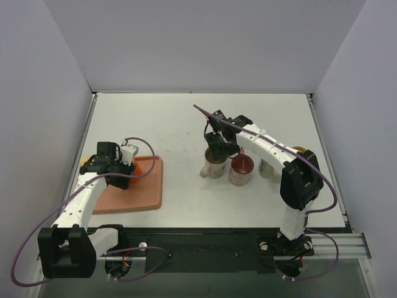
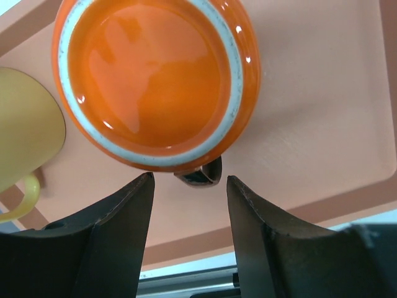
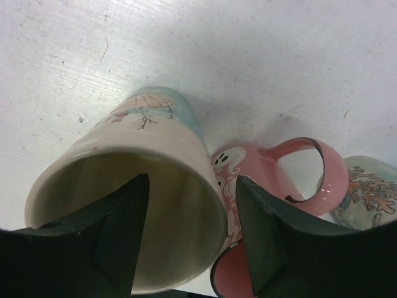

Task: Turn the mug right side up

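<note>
Top external view puts a salmon-coloured tray (image 1: 133, 202) at the left of the white table (image 1: 155, 118), with the left arm reaching over it. At the tray's left edge is a yellow mug (image 2: 25, 124), its handle toward the near side in the left wrist view; whether it rests fully inside the tray cannot be told. Just beside it, on the tray floor, stands an orange mug (image 2: 149, 68), upside down, with a pale foot ring and a glossy orange underside. The left gripper (image 2: 189, 177) hangs over this mug's dark handle with its two fingers spread apart and nothing between them that they touch. Toward the middle of the table stands the cream mug (image 1: 215, 164), upright with its open mouth facing up and its handle pointing to the left in the overhead view; the right wrist view shows a pale blue band and a small drawing on its outer wall. The right gripper (image 3: 192, 179) is directly above it with the fingers parted: the left finger sits over the mug's mouth and the right finger lies outside the rim, so the mug's wall falls between them, but neither pad is seen pressing on it. Touching or just beside the cream mug on its right is a pink mug (image 3: 242, 167) with a white ghost figure and a round pink handle. Farther right, near the pink handle and partly hidden under the right arm, is a pale green patterned mug (image 3: 369, 192).
</note>
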Available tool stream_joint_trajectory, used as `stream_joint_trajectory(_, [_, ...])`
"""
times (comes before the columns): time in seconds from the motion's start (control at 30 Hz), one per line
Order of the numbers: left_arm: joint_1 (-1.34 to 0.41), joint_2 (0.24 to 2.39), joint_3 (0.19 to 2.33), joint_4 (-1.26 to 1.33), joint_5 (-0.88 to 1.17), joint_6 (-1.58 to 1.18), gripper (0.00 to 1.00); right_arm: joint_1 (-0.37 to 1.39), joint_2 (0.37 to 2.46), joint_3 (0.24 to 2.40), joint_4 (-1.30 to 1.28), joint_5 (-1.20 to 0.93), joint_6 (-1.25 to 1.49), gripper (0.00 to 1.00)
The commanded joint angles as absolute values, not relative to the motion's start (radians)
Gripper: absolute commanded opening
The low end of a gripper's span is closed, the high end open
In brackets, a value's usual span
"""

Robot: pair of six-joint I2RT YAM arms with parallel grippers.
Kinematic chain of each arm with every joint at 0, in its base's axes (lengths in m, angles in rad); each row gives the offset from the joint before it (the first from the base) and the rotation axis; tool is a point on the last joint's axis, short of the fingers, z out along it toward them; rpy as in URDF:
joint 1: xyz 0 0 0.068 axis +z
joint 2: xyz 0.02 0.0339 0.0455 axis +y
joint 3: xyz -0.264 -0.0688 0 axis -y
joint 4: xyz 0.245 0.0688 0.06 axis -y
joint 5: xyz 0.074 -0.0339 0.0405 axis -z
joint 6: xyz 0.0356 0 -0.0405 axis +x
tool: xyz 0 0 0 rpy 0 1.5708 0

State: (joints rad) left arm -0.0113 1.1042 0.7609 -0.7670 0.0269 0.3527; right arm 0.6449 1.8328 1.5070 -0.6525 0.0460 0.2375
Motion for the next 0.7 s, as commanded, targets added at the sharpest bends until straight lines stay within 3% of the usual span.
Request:
stream_joint_trajectory(0.0, [-0.009,1.086,0.715,-0.620,0.049,0.367,0.60,0.653,1.721,1.561,-0.689,0.071,0.253,0.54])
stream_joint_trajectory(0.1, [-0.009,1.091,0.677,-0.516,0.038,0.351,0.55,0.660,1.668,1.586,-0.703,0.080,0.250,0.54])
stream_joint_trajectory(0.3, [-0.012,1.106,0.652,-0.434,0.054,0.316,0.33,0.670,1.565,1.560,-0.709,0.075,0.239,0.55])
stream_joint_trajectory(0.37, [-0.014,1.106,0.660,-0.443,0.080,0.304,0.00,0.672,1.530,1.537,-0.709,0.086,0.229,0.60])
stream_joint_trajectory(0.47, [-0.012,1.095,0.721,-0.541,0.124,0.299,0.00,0.684,1.465,1.511,-0.707,0.115,0.201,0.61])
stream_joint_trajectory(0.5, [-0.011,1.083,0.773,-0.563,0.147,0.293,0.00,0.692,1.450,1.509,-0.704,0.138,0.175,0.65])
stream_joint_trajectory(0.53, [-0.011,1.078,0.807,-0.602,0.156,0.266,0.00,0.715,1.427,1.508,-0.700,0.150,0.157,0.78])
stream_joint_trajectory(0.67, [-0.012,1.083,0.995,-0.757,0.383,0.174,0.00,0.874,1.341,1.439,-0.570,0.245,-0.032,0.78])
